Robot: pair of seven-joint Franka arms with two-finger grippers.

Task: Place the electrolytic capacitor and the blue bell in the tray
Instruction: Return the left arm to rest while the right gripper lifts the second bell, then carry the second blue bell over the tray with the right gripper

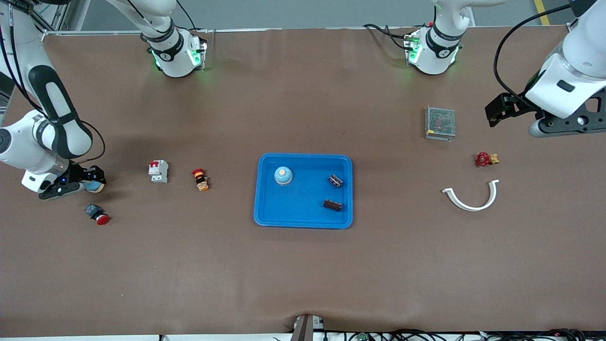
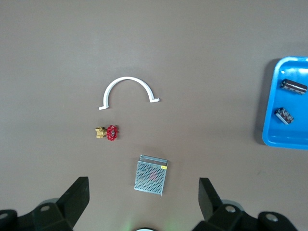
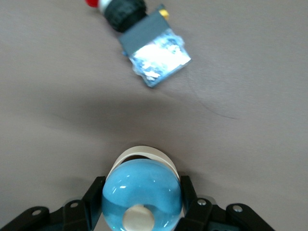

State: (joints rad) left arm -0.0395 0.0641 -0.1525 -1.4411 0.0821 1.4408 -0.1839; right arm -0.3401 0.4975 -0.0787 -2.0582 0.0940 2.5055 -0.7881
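My right gripper [image 1: 91, 183] is shut on a blue bell [image 1: 98, 187] low over the table at the right arm's end. In the right wrist view the glossy blue dome [image 3: 142, 192] with its white button fills the gap between the black fingers [image 3: 94, 195]. The bright blue tray [image 1: 265, 218] lies mid-table and holds another blue bell [image 1: 283, 175] and two dark capacitors [image 1: 335, 180] [image 1: 333, 205]. My left gripper [image 1: 521, 113] hangs open and empty, high over the left arm's end. The left wrist view shows a tray corner [image 2: 269, 137] with both capacitors [image 2: 293, 86] [image 2: 284, 115].
A red push button [image 1: 97, 214] lies close to the held bell. A white circuit breaker [image 1: 158, 171] and an orange-red switch [image 1: 200, 179] sit between it and the tray. A perforated metal box [image 1: 440, 122], red valve [image 1: 485, 159] and white curved clip [image 1: 471, 196] lie under the left arm.
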